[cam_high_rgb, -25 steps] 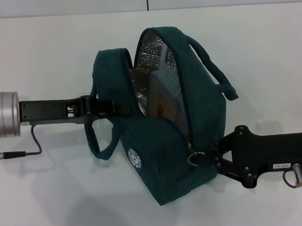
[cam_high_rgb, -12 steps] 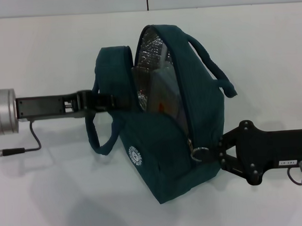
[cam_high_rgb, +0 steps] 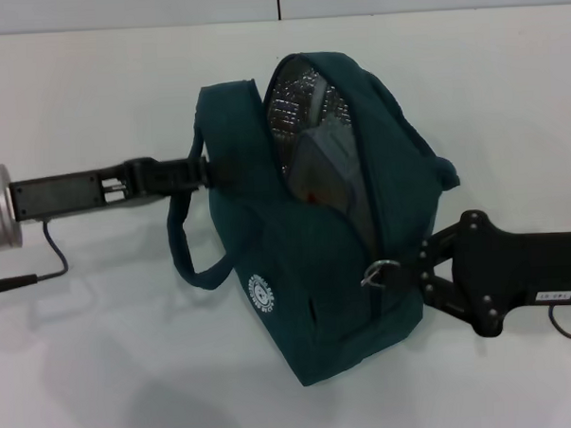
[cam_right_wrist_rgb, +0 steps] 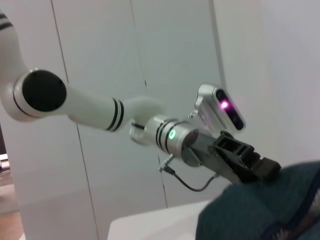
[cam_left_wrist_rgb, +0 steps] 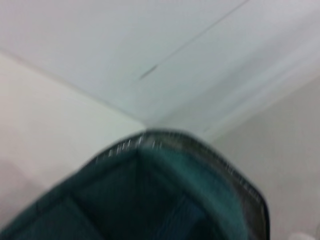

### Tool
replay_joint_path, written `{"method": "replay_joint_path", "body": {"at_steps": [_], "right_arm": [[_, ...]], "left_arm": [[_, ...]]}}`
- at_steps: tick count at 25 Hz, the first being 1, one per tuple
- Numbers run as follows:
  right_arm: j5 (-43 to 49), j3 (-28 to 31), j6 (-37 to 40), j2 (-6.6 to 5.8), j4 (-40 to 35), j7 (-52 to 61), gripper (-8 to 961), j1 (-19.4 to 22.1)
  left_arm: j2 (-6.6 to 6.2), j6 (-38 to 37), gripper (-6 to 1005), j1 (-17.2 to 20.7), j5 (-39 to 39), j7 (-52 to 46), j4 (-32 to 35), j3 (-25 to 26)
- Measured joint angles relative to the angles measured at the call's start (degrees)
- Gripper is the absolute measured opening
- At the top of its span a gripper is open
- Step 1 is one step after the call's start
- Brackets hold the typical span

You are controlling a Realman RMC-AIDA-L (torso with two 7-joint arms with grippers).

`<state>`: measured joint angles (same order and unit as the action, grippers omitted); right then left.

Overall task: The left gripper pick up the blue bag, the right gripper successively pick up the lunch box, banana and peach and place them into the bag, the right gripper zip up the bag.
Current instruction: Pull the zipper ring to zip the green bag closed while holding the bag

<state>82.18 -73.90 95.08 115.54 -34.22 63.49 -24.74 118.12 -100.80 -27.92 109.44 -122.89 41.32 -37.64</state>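
Observation:
The blue bag [cam_high_rgb: 307,270] stands on the white table, its top open and showing the silver lining [cam_high_rgb: 295,105]. The lunch box [cam_high_rgb: 326,160] sits inside, with a small orange-red patch [cam_high_rgb: 309,195] beside it. I cannot make out the banana or the peach. My left gripper [cam_high_rgb: 204,170] is opening at the bag's left rim and letting it go. My right gripper [cam_high_rgb: 409,275] is shut on the zipper pull [cam_high_rgb: 378,270] low on the bag's right side. The bag's rim [cam_left_wrist_rgb: 165,200] shows low in the left wrist view. The right wrist view shows the bag [cam_right_wrist_rgb: 260,210] and the left gripper [cam_right_wrist_rgb: 250,167].
The white table [cam_high_rgb: 102,355] spreads around the bag. The bag's loose handle [cam_high_rgb: 188,261] hangs on its left side. A grey cable [cam_high_rgb: 41,267] trails from the left arm. A wall rises behind the table's far edge.
The bag has shifted right and its opening has narrowed. My left gripper has moved left and a little up. My right gripper and the zipper pull have risen a little along the zip.

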Motion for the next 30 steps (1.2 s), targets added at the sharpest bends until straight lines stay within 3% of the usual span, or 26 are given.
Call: {"method": "replay_joint_path", "body": {"at_steps": [5,10,19,24,30], "right_arm": [[-1.7,2.1,2.5,0.06,-0.6,-1.2,15,0.3],[-5.2,2.3,4.1,-0.02,-1.6,-1.8,15,1.0],[-9.9,2.4,1.3,0.16,-2.9,-1.8,16,-0.5],[-11.4,2.0,-4.8,0.44,-2.5,-1.6,16,-4.9],[-11.7,0.6,-6.3,0.42,-1.9,-1.5,16,-10.2]], "left_arm": [[0.16,-0.1,459,0.6,-2.4,5.9,-1.4,4.0],[0.27,0.1,707,1.6,-4.2,9.5,-1.6,4.4],[0.35,0.2,705,1.9,-5.6,11.0,-2.3,5.0],[0.36,0.2,704,3.0,-6.5,13.0,-2.3,5.7],[-0.22,0.2,703,4.1,-7.3,13.7,-2.3,7.6]]}}
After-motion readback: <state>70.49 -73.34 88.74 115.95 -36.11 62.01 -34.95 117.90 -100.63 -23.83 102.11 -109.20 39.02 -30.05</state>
